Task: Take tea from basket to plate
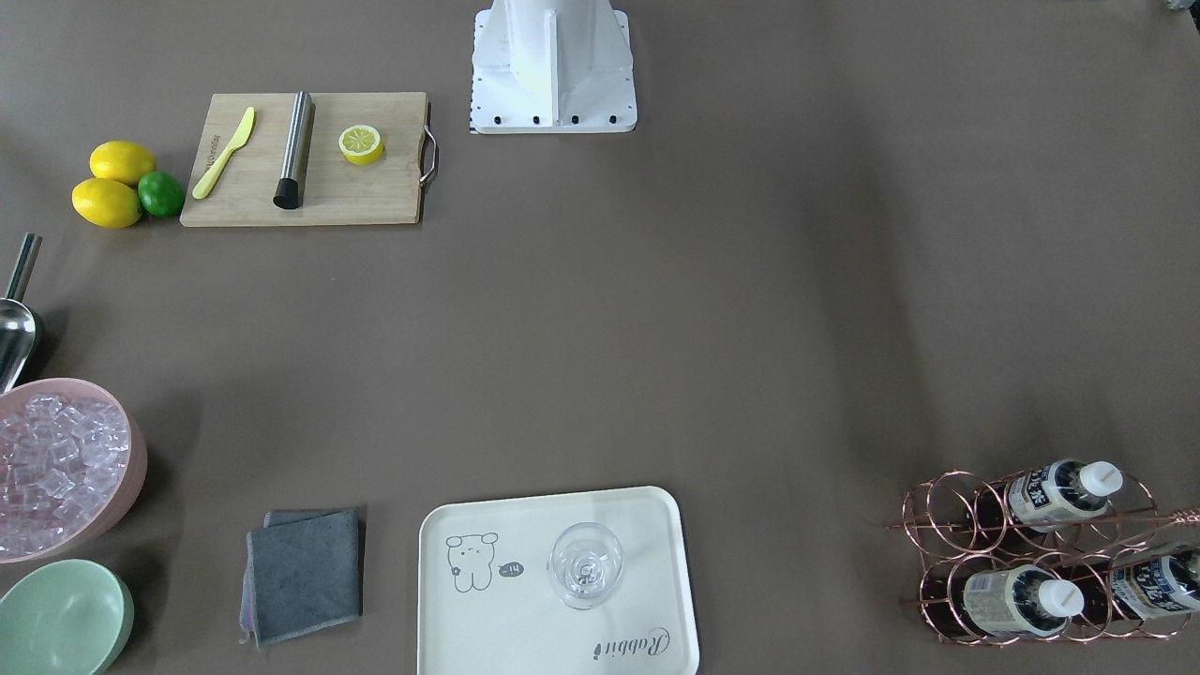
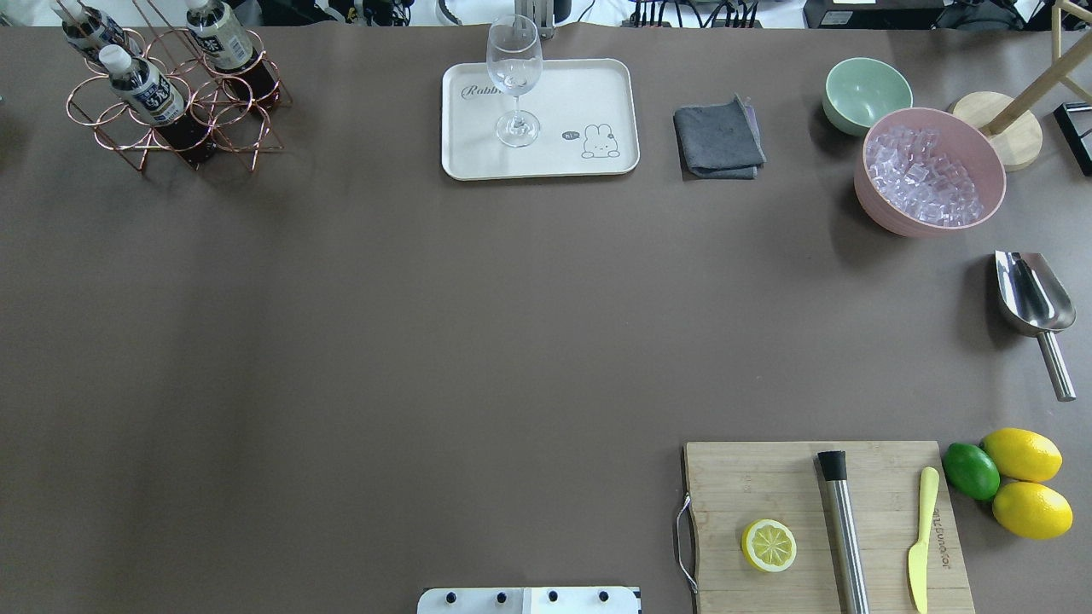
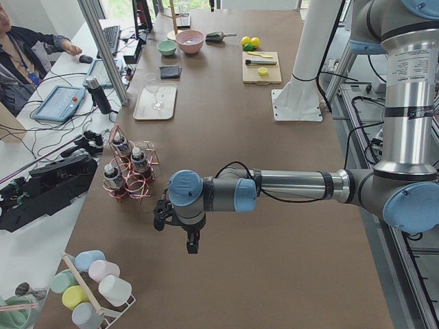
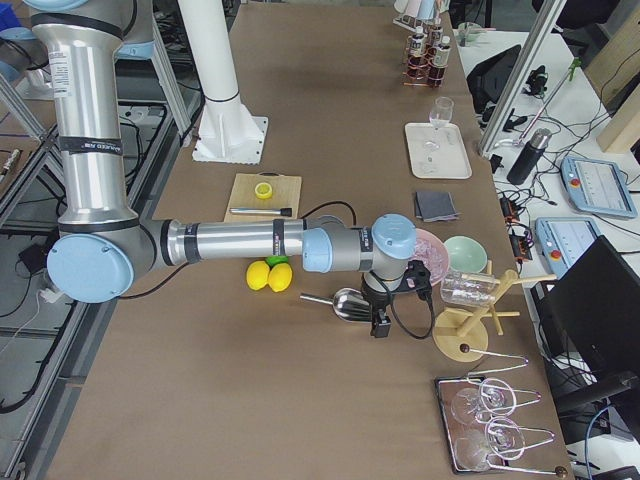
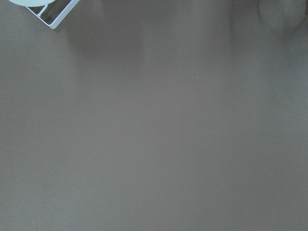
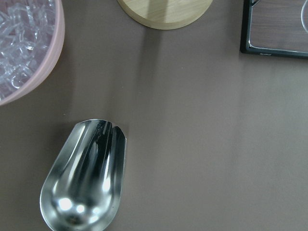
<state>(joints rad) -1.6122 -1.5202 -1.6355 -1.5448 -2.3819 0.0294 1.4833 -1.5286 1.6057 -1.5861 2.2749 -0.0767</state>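
1. We find all three tea bottles (image 2: 145, 85) seated in the basket (image 2: 207, 128). It stands at the far corner of the table (image 2: 426, 341) on the robot's left side, by the operators' edge. No bottle is on the plate.
2. The plate (image 2: 580, 94) lies midway along that same far edge, well apart from the basket. A wine glass (image 2: 514, 85) stands on one half of it, and the half with the cartoon is bare.
3. The left gripper (image 3: 191, 241) hangs over bare table near the left end, pointing down. It shows only in a side view, so we cannot tell whether its jaws are parted or closed. We see nothing hanging from it.
4. The right gripper (image 4: 380, 322) hangs at the opposite end, above a metal scoop (image 6: 84, 183) beside the pink bowl (image 6: 50, 57) of ice. Its jaw state likewise cannot be told.
5. Governing relation: the basket lies near the left gripper, off toward the operators' edge. The right gripper has nearly the whole table between itself and the basket. We judge the left arm the nearer one for the pick.
6. The bottles sit with their white caps uppermost, clear of the rings. Their long axis looks nearer upright than flat, but the exact lean we cannot fix. We judge the approach should come from above along that axis, with the carry then running toward the bare half of the plate.
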